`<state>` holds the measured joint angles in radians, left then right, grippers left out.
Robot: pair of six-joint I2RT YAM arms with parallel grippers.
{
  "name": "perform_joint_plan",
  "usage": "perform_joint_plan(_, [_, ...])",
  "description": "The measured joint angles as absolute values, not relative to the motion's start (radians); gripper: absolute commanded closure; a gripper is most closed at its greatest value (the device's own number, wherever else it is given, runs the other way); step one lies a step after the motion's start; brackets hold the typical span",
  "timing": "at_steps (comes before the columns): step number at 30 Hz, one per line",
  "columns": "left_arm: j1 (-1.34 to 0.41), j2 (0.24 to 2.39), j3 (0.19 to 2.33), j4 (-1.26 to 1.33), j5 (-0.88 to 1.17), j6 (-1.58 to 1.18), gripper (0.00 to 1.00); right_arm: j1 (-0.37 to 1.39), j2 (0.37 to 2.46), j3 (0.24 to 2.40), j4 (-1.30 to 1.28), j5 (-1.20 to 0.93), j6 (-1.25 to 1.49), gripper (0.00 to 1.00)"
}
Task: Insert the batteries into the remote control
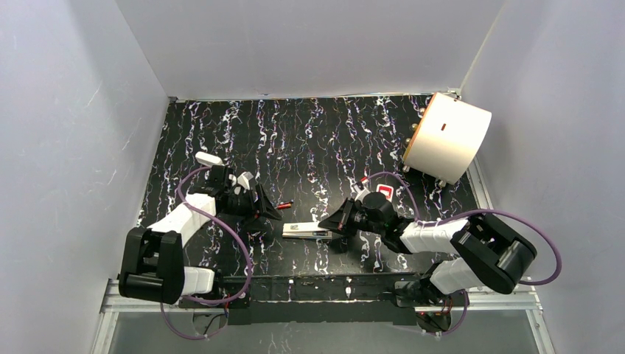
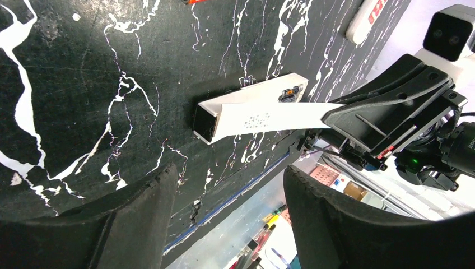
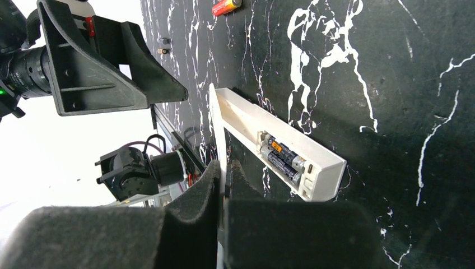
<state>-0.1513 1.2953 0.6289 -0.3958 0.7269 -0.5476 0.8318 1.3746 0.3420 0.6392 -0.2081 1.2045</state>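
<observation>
Clamps remote control's battery cover in right fingers (image 3: 190, 213); holds left fingers (image 2: 140, 218) apart over worktop (image 1: 317, 147) left of it. Shows two batteries (image 3: 283, 157) inside, loose battery (image 1: 284, 204) beyond far edge.

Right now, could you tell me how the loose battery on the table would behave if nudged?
The loose battery is a small cylinder lying on its side, so it would likely roll away. Its smooth casing and the glossy table suggest it could also skid or slip from a pinch.
</observation>
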Motion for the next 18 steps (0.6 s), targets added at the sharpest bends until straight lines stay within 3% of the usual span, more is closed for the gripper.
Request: perform_joint_plan(18, [-0.181,1.336,0.629,-0.389,0.730,-0.551,0.35,0.832,1.378,0.324,0.706,-0.246,1.232,0.99])
